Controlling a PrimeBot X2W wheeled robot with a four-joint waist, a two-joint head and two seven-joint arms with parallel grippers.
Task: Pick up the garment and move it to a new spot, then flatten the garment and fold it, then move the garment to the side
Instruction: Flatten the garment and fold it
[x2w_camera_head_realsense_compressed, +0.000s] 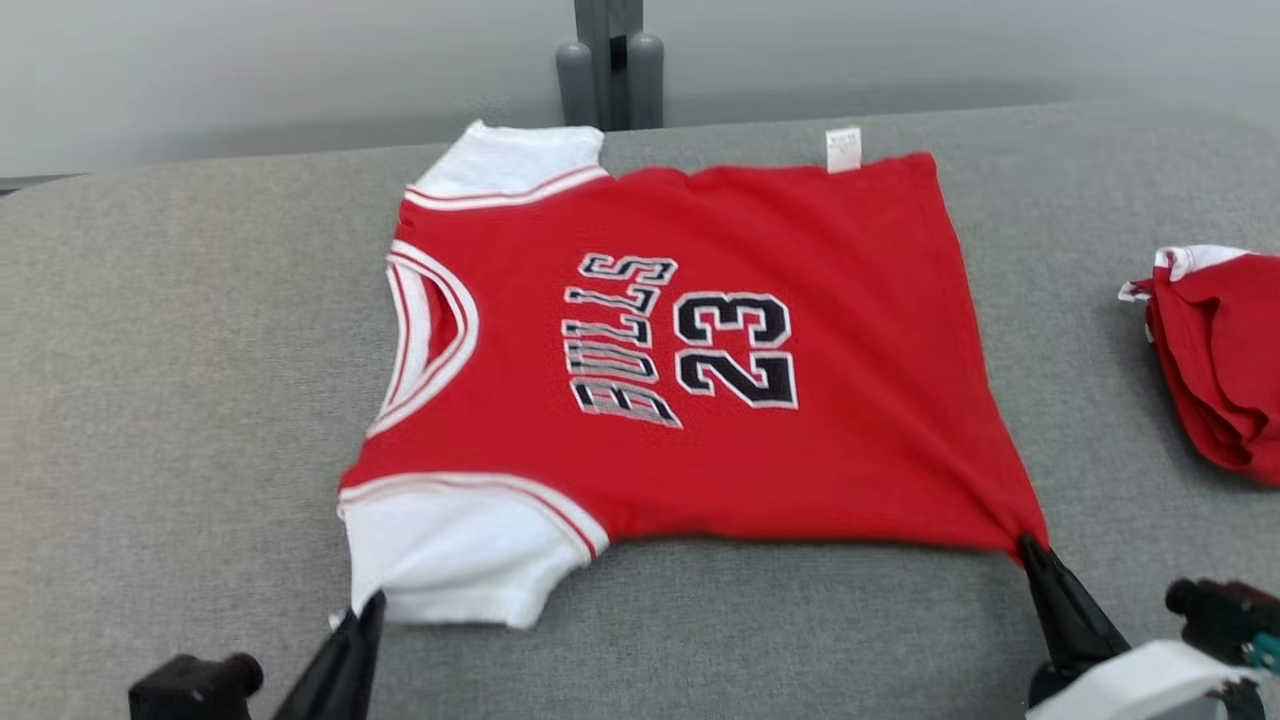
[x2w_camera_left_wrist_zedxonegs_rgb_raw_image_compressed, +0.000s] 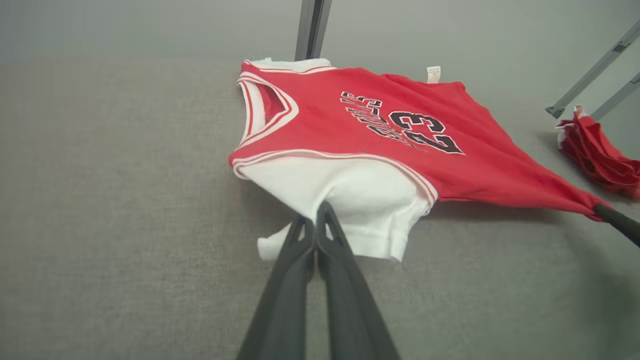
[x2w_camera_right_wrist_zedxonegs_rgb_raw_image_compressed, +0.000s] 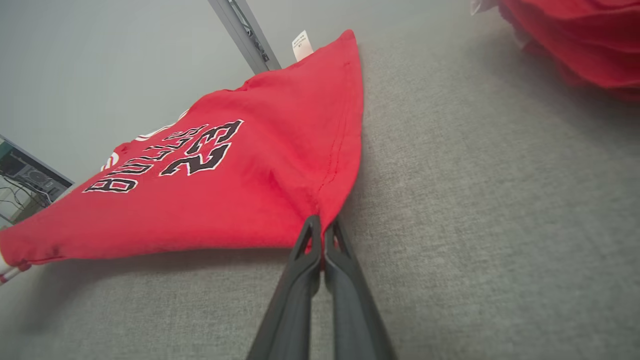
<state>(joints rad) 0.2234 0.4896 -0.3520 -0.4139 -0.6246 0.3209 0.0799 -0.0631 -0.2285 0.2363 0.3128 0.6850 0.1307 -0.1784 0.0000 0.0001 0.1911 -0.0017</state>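
We've got the jersey (x2w_camera_head_realsense_compressed: 700, 400) spread mid-table (x2w_camera_head_realsense_compressed: 150, 400), print up, so placing looks done & flattening underway (near edge sits slightly lifted). Our left gripper (x2w_camera_head_realsense_compressed: 368, 605) pinches the near white sleeve (x2w_camera_head_realsense_compressed: 450, 550), and the right gripper (x2w_camera_head_realsense_compressed: 1028, 548) pinches the near hem corner (x2w_camera_head_realsense_compressed: 1000, 520). Fold + move aside remain. Its collar (x2w_camera_head_realsense_compressed: 430, 330) points left, hem right; long axis runs left-right.

The red jersey (x2w_camera_head_realsense_compressed: 860, 400) bore "BULLS" and "23" in black. Print on its white tag (x2w_camera_head_realsense_compressed: 843, 150) was too small to read.
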